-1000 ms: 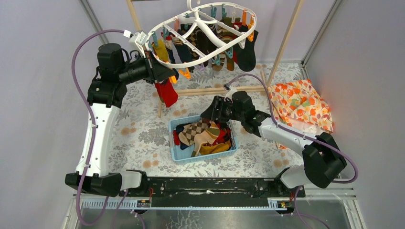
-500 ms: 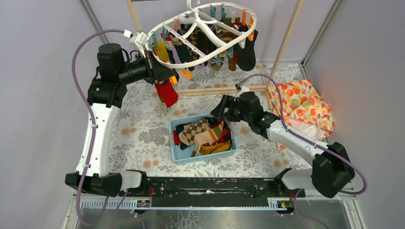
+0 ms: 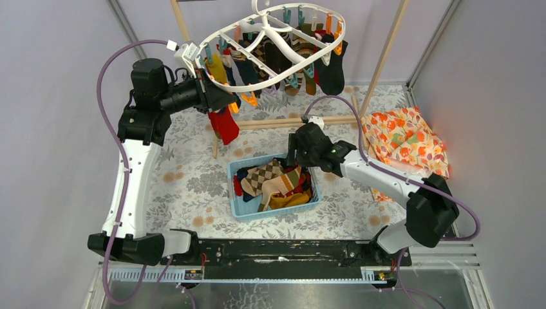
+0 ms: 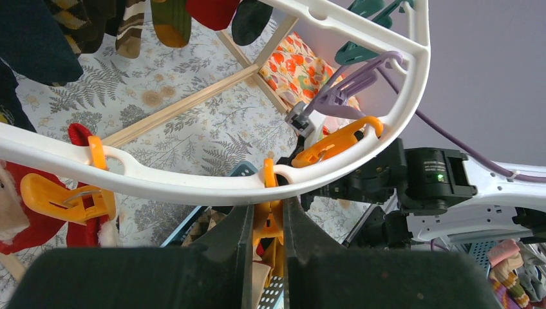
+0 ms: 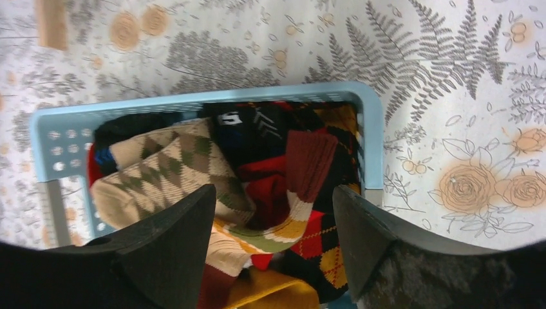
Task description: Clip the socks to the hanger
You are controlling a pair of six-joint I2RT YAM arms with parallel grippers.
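So the bench (image 3: 193, 187) had the big white hanger (image 4: 180, 185) up at the back. It already carried a good row of socks (image 3: 331, 71) on its clips, plus a red sock (image 3: 225, 125) dangling off the near-left side. Below it, mid-bench, sat the blue basket (image 3: 270, 211) with a loose pile in it. An argyle sock (image 5: 187, 161) lay on top toward the left, and a striped sock (image 5: 308, 161) with a maroon cuff lay just beside it.

Looked to me like the fetch-the-next-sock step. The left gripper (image 4: 266, 205) was pinched together on an orange clip (image 4: 268, 225) hanging from the hanger's near rim, basically parking it for the next customer. Couldn't tell if the clip's mouth was actually open. The right gripper (image 5: 273, 212) hung right over the basket with its fingers spread wide and nothing between them. As far as I could see it wasn't touching the pile.

Next move imo: drop straight down and close on just one sock, since the striped one sat right under the gap. Then lift it clear without dragging its neighbours and carry it up to the clip the left side held. It's a tangled pile, so grabbing two is the risk.
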